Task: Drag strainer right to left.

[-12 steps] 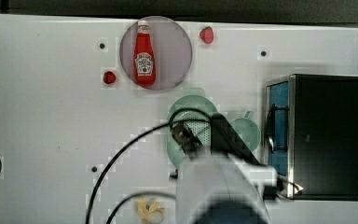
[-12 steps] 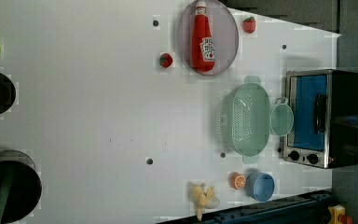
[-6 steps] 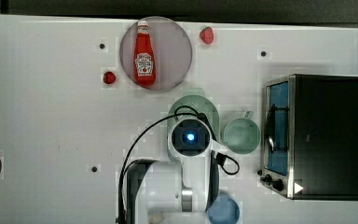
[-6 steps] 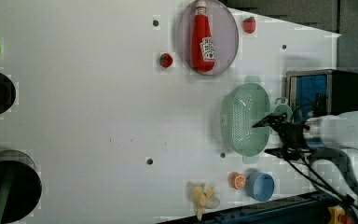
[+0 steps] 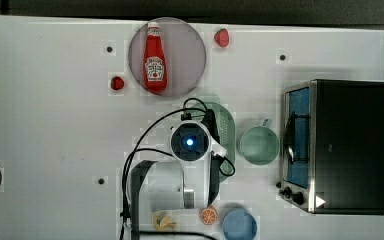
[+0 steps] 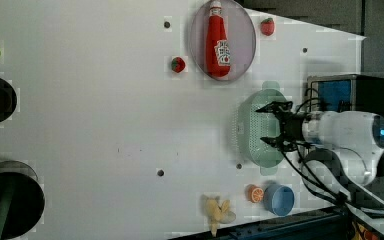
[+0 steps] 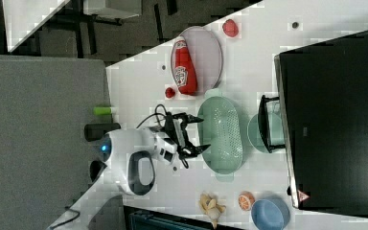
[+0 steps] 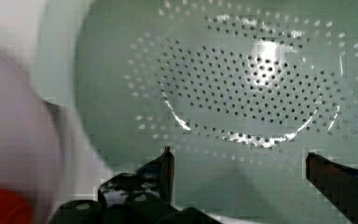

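The white table (image 5: 55, 125) is the biggest thing under me, a flat matte top dotted with small dark holes. Next in size is the toaster oven (image 5: 342, 145), a boxy black metal case with a bluish glass door, standing at the top view's right; I cannot tell what is inside it. A round, pale purple plate (image 5: 185, 40) lies toward the top view's upper edge with a red ketchup bottle (image 5: 155, 57) lying flat on it.

The strainer (image 6: 252, 127) sits near the middle of the table, between the plate and the blue bowl (image 5: 240, 225), just beside the oven. It is a pale green plastic oblong with rounded ends, a small tab at each end and a finely perforated bottom that shines in the wrist view; nothing lies in it. My gripper (image 6: 270, 125) hangs over it with the jaws spread wide, both fingertips (image 8: 167, 161) showing above the dotted floor, pinching nothing.

A round green cup (image 5: 259, 145) with a small handle stands between the strainer and the oven, and looks empty. The blue bowl, smooth and round, sits near the table's edge with nothing visible in it. Beside it lie an orange slice (image 5: 208, 215) and a pale yellow lumpy piece (image 5: 162, 220). Two small red strawberries (image 5: 117, 83) rest on the table by the plate.
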